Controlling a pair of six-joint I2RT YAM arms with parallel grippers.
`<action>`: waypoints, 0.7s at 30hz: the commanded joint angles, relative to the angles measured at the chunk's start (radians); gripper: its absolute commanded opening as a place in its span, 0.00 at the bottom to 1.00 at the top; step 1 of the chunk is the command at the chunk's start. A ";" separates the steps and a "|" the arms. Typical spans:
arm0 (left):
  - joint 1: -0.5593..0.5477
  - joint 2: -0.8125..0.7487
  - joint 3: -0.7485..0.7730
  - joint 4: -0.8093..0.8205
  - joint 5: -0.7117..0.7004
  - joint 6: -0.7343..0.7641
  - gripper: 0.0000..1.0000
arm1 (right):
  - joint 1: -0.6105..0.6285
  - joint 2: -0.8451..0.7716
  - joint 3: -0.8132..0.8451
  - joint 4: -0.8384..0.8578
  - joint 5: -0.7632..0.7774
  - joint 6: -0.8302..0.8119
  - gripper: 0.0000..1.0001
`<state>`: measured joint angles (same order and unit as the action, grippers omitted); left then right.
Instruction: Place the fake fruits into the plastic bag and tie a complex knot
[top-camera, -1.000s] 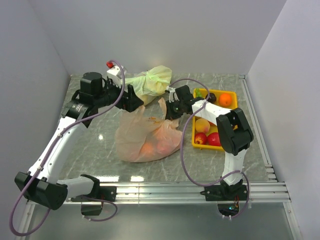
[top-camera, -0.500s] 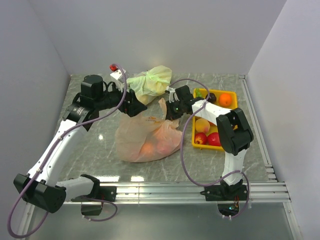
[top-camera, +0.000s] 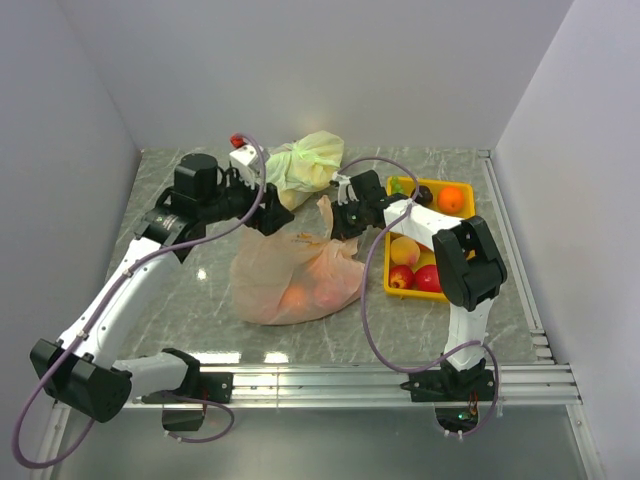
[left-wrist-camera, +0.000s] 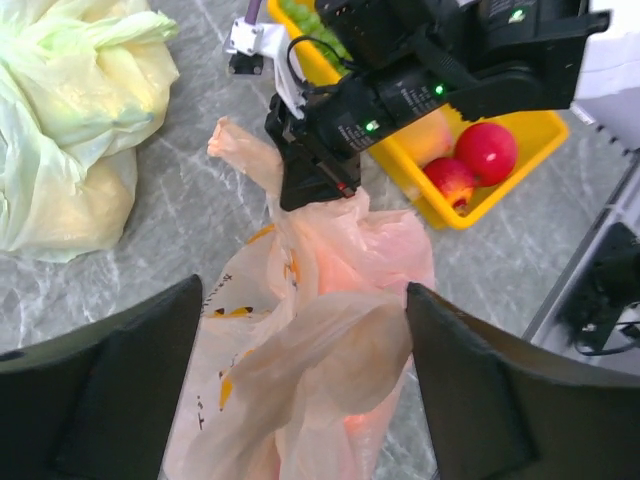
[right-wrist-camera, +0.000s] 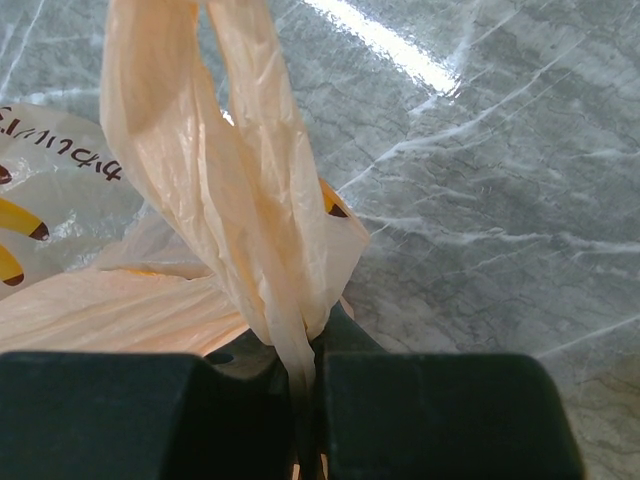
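Moved nearer the plastic bag (top-camera: 285, 275), the left hand (top-camera: 272, 214) is held spread above it; the bag is pinched by the right hand (top-camera: 341, 222); fake fruits (top-camera: 302, 297) are seen inside it.

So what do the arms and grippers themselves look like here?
The left arm and right arm share white links, bulky black joint housings and black bases. A mauve cable loops loosely along each. The left gripper and right gripper have blocky matte black fingers; small green lights glow on the right wrist.
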<state>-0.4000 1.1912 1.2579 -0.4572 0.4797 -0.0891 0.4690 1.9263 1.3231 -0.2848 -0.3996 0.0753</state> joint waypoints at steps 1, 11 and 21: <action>-0.057 0.016 0.012 -0.003 -0.125 0.069 0.84 | 0.010 -0.049 0.039 -0.005 0.013 -0.019 0.09; -0.062 -0.022 -0.014 -0.021 -0.066 0.057 0.00 | -0.029 -0.163 0.065 -0.048 -0.043 -0.063 0.68; -0.056 -0.070 -0.121 0.080 0.010 -0.078 0.00 | -0.046 -0.513 -0.064 0.282 -0.301 0.111 0.95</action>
<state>-0.4599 1.1358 1.1419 -0.4530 0.4534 -0.1120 0.3908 1.4422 1.2835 -0.1322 -0.5812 0.1051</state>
